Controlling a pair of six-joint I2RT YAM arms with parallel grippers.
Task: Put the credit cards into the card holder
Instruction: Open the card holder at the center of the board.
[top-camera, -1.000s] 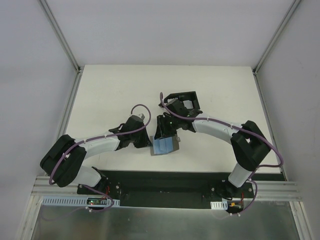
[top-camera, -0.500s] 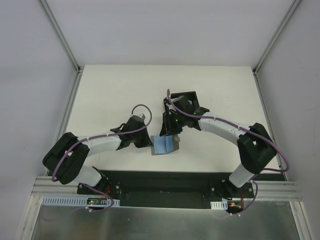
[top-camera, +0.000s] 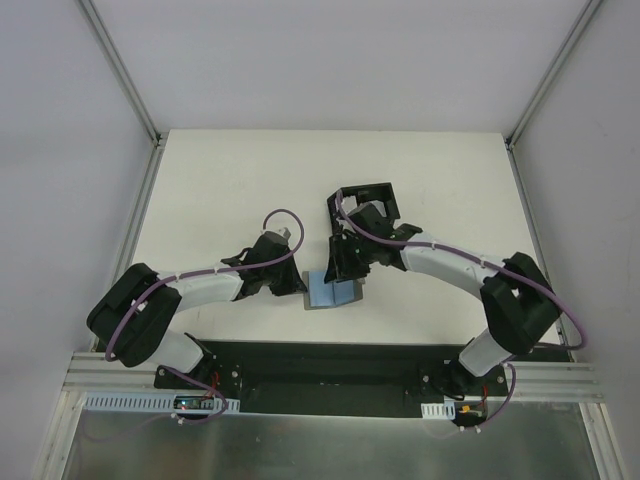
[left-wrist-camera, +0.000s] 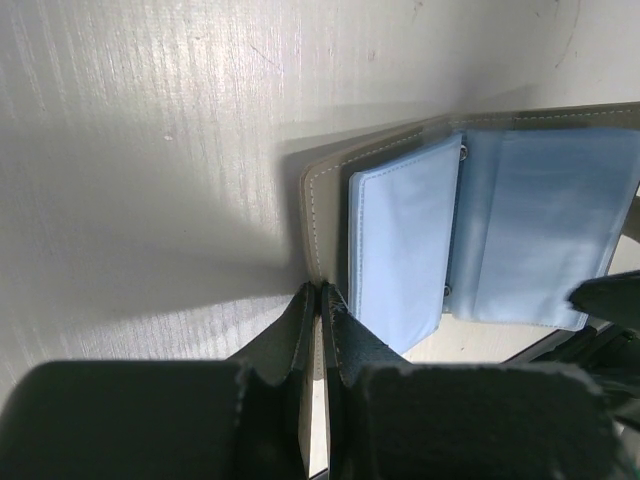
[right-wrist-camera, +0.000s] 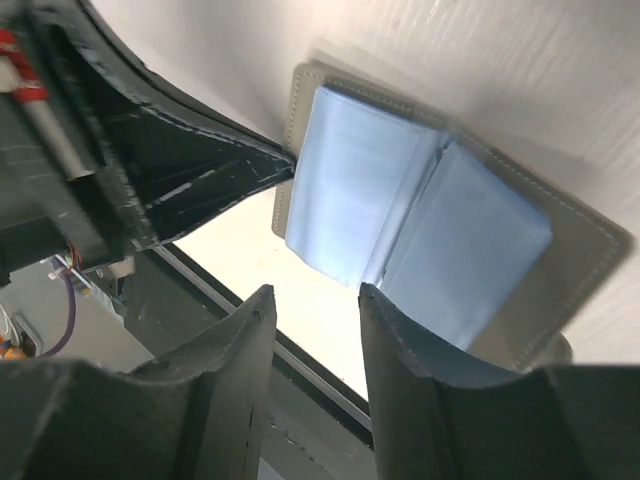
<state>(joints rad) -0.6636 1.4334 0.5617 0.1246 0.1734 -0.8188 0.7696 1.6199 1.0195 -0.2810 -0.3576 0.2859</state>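
Top external view: the left end effector (top-camera: 297, 284) reaches in from the left and is clamped on the left edge of the card holder (top-camera: 325, 293). The card holder lies open on the counter (top-camera: 230, 180), near the front edge and about midway between the 2 arms. Left wrist view: the left end effector (left-wrist-camera: 318, 300) has its 2 fingers (left-wrist-camera: 345, 330) pressed together on the grey cover of the card holder (left-wrist-camera: 520, 230). The pale blue sleeves are spread like pages, and whether any sleeve has a card in it cannot be told.

Just right of it, the right end effector (top-camera: 347, 275) hangs over the card holder's far right part. Right wrist view: the right end effector (right-wrist-camera: 310, 310) has its fingers (right-wrist-camera: 395, 330) apart with nothing between them, above the near edge of the card holder (right-wrist-camera: 420, 220).

Behind the right end effector stands a black tray (top-camera: 362, 190), partly covered by the arm; its contents cannot be made out.

The counter is off-white and matte. Plain pale walls (top-camera: 70, 150) close in 3 sides, with metal posts (top-camera: 120, 70) at the back corners. A black base plate (top-camera: 330, 365) carries both arms at the front.
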